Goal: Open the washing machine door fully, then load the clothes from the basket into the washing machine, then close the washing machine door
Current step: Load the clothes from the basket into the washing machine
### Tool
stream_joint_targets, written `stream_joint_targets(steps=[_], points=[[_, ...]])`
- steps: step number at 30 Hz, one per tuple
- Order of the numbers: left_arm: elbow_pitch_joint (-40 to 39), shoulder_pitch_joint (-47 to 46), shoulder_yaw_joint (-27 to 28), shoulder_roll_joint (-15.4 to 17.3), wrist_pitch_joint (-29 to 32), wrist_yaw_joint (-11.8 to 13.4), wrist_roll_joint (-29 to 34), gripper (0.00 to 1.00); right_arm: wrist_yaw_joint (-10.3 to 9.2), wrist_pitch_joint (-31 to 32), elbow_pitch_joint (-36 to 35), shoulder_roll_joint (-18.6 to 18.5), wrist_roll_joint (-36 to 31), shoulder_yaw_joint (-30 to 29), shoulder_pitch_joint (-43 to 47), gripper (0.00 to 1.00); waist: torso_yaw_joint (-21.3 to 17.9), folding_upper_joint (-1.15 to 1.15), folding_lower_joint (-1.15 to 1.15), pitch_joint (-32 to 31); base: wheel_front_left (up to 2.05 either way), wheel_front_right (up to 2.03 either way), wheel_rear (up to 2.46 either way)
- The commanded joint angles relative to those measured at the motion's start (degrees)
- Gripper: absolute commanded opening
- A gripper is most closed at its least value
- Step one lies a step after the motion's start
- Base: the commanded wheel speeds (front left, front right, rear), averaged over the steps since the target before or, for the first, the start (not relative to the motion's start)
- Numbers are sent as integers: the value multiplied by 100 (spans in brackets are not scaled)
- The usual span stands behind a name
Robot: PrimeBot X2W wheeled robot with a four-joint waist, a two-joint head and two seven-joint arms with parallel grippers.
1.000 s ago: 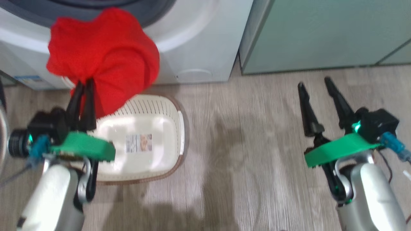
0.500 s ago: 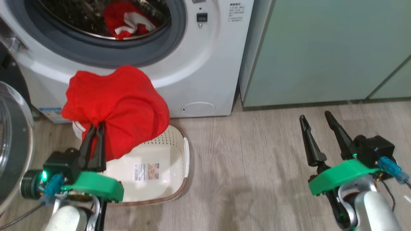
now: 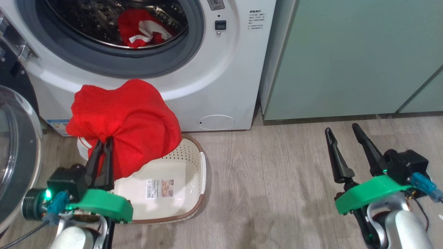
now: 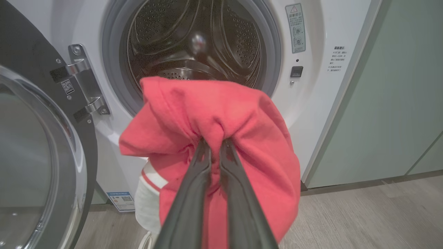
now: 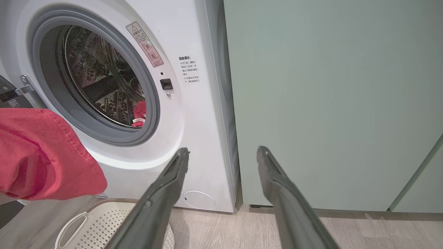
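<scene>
My left gripper (image 3: 104,142) (image 4: 214,145) is shut on a red garment (image 3: 124,117) (image 4: 221,117) (image 5: 38,155), which hangs bunched above the cream basket (image 3: 193,197) (image 5: 104,221) and in front of the washing machine (image 3: 221,86) (image 4: 311,103) (image 5: 193,121). The washing machine door (image 3: 17,152) (image 4: 45,166) stands swung open at the left. Another red garment with white trim (image 3: 142,27) (image 5: 139,112) lies inside the steel drum. My right gripper (image 3: 342,133) (image 5: 221,155) is open over the floor to the right, holding nothing.
Pale green cabinets (image 3: 353,58) (image 5: 328,103) stand right of the washer. A small round white flap (image 3: 216,122) sits low on the washer front. Wood-look floor (image 3: 270,180) spreads between the basket and my right arm.
The head camera has tilted up, bringing the drum and the garment inside it into view. My left gripper keeps its hold on the red garment above the basket. The right gripper stays open.
</scene>
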Motion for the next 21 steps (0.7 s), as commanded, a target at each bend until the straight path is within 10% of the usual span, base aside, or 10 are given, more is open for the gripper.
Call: stream_joint_targets(steps=[1,21], points=[[-194,-220,227,153,-10,51,-24,0,0,-5,-236,3,2,101,-83,100,9,-1,1,17,0,0,0],[14,-441,226,131,-130,27,-120,0,0,-34,-263,3,5,116,-167,100,16,-1,1,161,0,0,0]])
